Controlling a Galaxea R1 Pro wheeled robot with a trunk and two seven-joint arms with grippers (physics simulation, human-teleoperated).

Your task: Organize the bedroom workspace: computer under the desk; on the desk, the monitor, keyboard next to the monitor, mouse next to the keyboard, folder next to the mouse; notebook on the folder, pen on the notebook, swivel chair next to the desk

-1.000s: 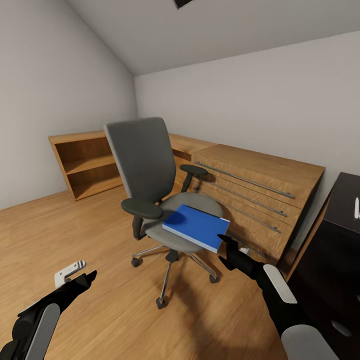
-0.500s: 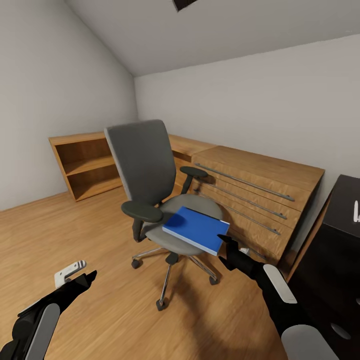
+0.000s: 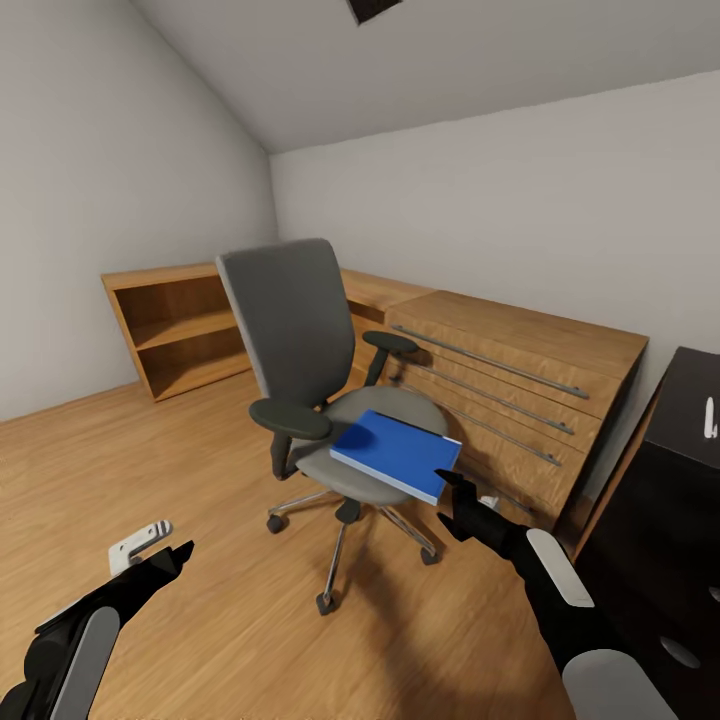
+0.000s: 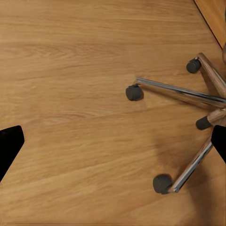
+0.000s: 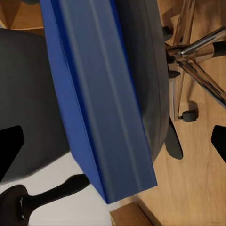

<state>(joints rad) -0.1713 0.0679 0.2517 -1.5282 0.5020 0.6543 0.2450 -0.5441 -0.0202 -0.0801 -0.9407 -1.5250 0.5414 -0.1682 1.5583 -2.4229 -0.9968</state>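
Note:
The swivel chair (image 3: 300, 340), grey with black armrests and a chrome star base, stands on the wood floor in the middle of the head view. The bright blue folder (image 3: 395, 455) lies flat on its seat, its near corner jutting over the seat edge. My right gripper (image 3: 450, 498) is open just off that corner. In the right wrist view the folder (image 5: 99, 103) runs between the black fingertips (image 5: 10, 146) without visible contact. My left gripper (image 3: 178, 553) hangs open low over the floor, and its wrist view shows the chair's chrome legs and castors (image 4: 181, 92). The black desk (image 3: 690, 470) fills the right edge.
A light-wood drawer cabinet (image 3: 520, 380) with long metal handles stands right behind the chair. An open wooden shelf unit (image 3: 175, 330) sits along the left wall. A small white piece (image 3: 138, 543) shows beside my left gripper. Open wood floor lies to the left.
The whole head picture has shifted slightly to the right, so the camera moved. Both grippers keep their places in the picture and stay open. The folder still lies on the seat.

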